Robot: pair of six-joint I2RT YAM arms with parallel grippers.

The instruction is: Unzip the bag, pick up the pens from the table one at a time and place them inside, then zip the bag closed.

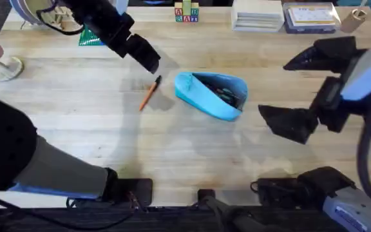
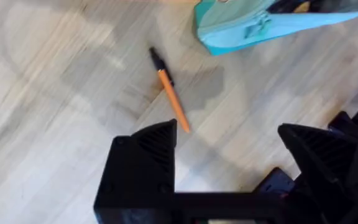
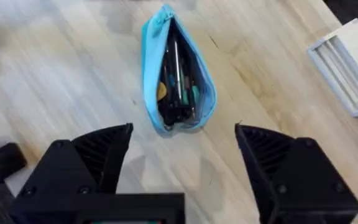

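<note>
The light blue bag [image 1: 201,98] lies unzipped in the middle of the table [image 1: 172,148], and several dark pens show inside it [image 3: 176,81]. One orange pen with a black end [image 1: 149,94] rests on the wood just left of the bag. My left gripper [image 1: 152,63] hovers above and behind that pen; in the left wrist view it [image 2: 229,140] is open, with the pen [image 2: 170,94] lying ahead of the fingers and the bag's end [image 2: 241,28] beyond. Right of the bag, my right gripper [image 1: 273,88] is open and holds nothing. Its wrist view looks down at the bag's mouth past the gripper [image 3: 185,152].
Along the far edge stand letter blocks [image 1: 187,13], a white box [image 1: 257,15] and a blue-lidded case [image 1: 311,17]. A green item [image 1: 90,37] lies at the back left and a pale object [image 1: 4,66] at the far left. Bare wood lies in front of the bag.
</note>
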